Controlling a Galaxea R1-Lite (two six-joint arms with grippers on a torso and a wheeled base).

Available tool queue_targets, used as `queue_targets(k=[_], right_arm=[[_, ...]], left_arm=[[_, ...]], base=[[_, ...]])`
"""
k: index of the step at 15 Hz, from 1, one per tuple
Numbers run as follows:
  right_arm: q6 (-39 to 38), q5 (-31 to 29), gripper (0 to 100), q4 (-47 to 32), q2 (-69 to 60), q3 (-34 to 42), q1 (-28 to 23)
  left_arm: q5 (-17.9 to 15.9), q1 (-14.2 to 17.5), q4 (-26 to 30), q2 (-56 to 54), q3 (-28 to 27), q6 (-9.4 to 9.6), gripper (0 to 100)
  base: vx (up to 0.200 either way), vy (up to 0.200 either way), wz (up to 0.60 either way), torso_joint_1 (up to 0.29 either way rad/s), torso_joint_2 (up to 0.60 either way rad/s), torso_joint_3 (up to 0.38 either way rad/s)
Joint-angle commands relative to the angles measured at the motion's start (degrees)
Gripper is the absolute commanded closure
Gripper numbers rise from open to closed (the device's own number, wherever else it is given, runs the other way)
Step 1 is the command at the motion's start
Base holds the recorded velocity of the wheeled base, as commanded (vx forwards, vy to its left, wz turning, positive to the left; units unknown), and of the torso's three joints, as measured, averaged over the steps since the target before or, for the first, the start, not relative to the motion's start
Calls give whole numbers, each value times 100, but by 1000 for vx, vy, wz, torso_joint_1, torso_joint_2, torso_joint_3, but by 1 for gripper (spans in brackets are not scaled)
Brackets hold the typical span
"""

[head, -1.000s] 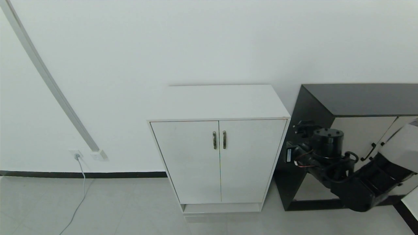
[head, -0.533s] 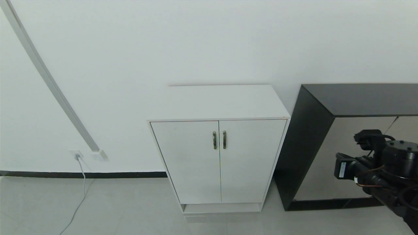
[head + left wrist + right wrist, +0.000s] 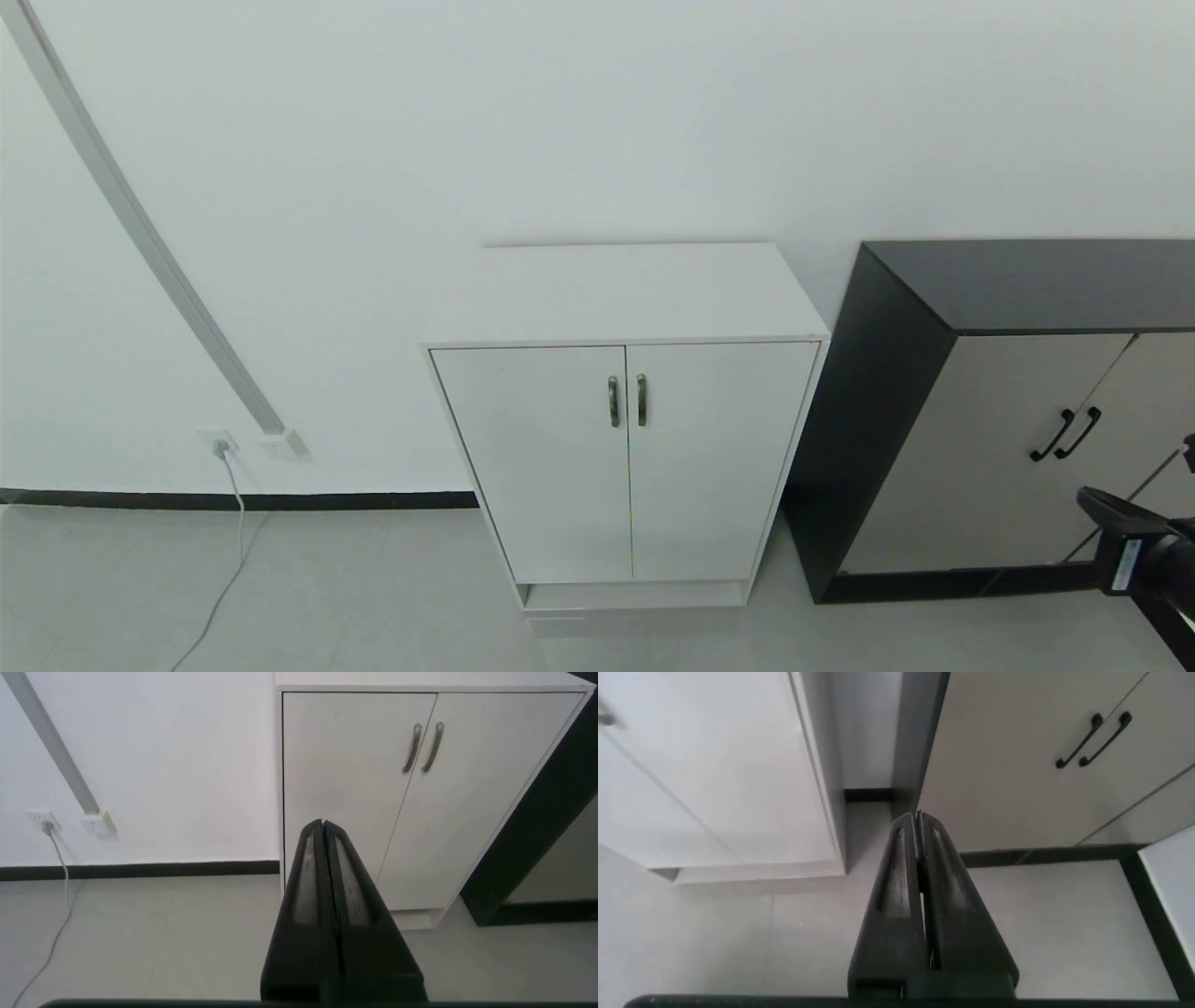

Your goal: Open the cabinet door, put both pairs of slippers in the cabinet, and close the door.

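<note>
The white cabinet [image 3: 625, 299] stands against the wall with both doors shut. Its two brass handles [image 3: 626, 400] meet at the centre seam. In the left wrist view my left gripper [image 3: 323, 826] is shut and holds nothing. It points at the white cabinet [image 3: 374, 793] from a distance, above the floor. My right gripper [image 3: 920, 819] is also shut with nothing in it. It hangs over the floor in front of the black cabinet. The right arm [image 3: 1144, 560] sits at the head view's lower right edge.
A black cabinet [image 3: 1018, 280] with grey doors and black handles [image 3: 1064, 435] stands close to the white one's right side. A wall socket with a cable [image 3: 220, 448] trailing onto the tiled floor [image 3: 355, 597] is at the left.
My right arm has pulled back from beside the white cabinet's right side, moving right and down to the head view's edge. The cabinet doors stay shut.
</note>
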State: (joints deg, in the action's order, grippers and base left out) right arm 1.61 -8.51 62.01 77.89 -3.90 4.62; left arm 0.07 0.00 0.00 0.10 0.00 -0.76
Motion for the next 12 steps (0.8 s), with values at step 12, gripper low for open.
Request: queue_targets(k=[12], right_arm=[[6,1079,100,-4408,-4414,153,-181]], left_arm=[[1,0,0,-1,0,-4,100]], base=[[0,0,0,0,0,0]])
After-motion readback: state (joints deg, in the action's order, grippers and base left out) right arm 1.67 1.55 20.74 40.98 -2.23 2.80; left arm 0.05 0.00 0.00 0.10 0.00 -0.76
